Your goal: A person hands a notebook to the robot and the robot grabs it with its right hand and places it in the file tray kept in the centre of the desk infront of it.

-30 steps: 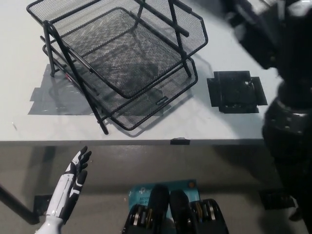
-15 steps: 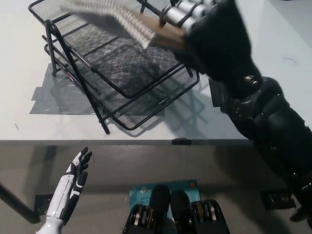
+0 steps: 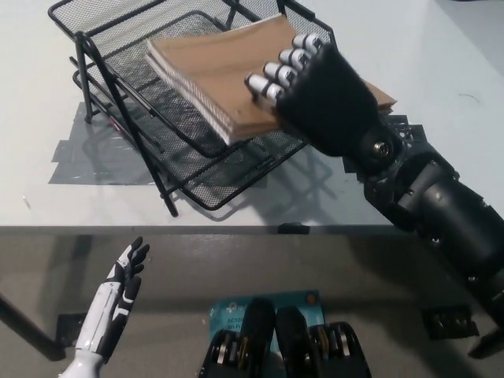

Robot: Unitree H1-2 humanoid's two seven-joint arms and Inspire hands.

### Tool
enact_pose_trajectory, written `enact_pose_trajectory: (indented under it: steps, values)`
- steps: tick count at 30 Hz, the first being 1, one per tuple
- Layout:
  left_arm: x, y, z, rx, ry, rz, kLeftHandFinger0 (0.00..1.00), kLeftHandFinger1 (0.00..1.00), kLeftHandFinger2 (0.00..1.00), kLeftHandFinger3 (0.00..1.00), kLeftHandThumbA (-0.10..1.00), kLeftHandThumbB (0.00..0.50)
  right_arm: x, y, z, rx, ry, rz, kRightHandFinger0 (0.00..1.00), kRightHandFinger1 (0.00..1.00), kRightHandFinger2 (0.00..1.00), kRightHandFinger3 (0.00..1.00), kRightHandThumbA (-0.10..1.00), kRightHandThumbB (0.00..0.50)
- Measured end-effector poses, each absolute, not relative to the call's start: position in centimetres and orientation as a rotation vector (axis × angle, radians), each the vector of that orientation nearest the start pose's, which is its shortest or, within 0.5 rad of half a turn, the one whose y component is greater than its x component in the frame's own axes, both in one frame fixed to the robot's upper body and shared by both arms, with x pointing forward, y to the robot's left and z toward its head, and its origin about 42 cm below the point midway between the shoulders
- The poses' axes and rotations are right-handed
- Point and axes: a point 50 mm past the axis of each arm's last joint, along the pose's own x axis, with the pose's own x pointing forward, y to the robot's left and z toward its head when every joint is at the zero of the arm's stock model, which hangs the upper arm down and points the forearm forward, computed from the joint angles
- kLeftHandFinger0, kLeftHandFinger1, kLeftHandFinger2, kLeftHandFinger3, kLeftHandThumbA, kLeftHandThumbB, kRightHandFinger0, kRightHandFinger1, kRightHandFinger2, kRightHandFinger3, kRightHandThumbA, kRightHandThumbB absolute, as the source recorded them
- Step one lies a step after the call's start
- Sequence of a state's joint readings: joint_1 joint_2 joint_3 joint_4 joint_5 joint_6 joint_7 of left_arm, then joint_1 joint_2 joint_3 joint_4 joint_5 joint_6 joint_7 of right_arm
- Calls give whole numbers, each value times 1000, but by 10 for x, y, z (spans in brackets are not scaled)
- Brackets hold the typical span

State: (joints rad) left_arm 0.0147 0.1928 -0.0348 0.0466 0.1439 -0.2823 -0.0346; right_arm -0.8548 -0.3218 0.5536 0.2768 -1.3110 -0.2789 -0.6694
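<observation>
Brown card covers the notebook [image 3: 228, 67], which the black right hand [image 3: 315, 87] grasps from above, fingers [image 3: 283, 67] curled over its top face near the right end. The notebook lies over the top tier of the black mesh tray [image 3: 118, 31], its left part inside the basket while its right corner juts out past the tray's right rim toward the black patch [image 3: 402, 130] on the desk [image 3: 441, 55]. Whether the left end already rests on the mesh or hangs just above it is hard to tell from this steep angle; it looks low, with the stack's edge near the tray's near rim. The step in hand is the placing. To do it well, I judge the hand should carry the notebook further left and a little farther from the robot, so the overhanging corner clears the right rim, then lower it flat until the mesh takes the weight, and only then let go. Loosening the grip now would risk the book tipping over the rim or sliding out. The white left hand [image 3: 118, 295] rests below the desk's near edge at lower left, fingers spread and holding nothing.
</observation>
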Motion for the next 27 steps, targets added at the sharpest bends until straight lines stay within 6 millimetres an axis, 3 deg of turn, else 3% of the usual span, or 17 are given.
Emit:
enact_pose_trajectory:
  steps: [7,9,11,14,21,23,27]
  values:
    - [277,259,101,333,-214,-116,1000,1000,1000,1000,1000,319,444,-117,301,-1515,-1594,107,0,0,0,10,691,59]
    - [277,259,101,333,-214,-117,1000,1000,1000,1000,1000,310,444,-117,301,-1530,-1622,127,0,0,0,5,678,28]
    - [277,259,101,332,-213,-117,1000,1000,1000,1000,1000,313,445,-115,305,-1544,-1650,137,0,0,0,0,670,4]
    - [277,259,101,331,-213,-119,998,1000,1000,1000,1000,278,450,-111,315,-1556,-1694,146,0,0,0,0,689,0]
    - [277,257,101,330,-221,-124,997,1000,1000,1000,1000,254,460,-102,333,-1570,-1733,131,0,0,0,0,751,0]
    - [277,257,102,329,-227,-126,997,1000,1000,1000,1000,253,464,-97,339,-1569,-1738,125,0,0,0,0,643,5]
    - [277,256,102,328,-239,-131,994,1000,1000,1000,1000,261,469,-89,351,-1566,-1760,107,0,0,0,0,605,3]
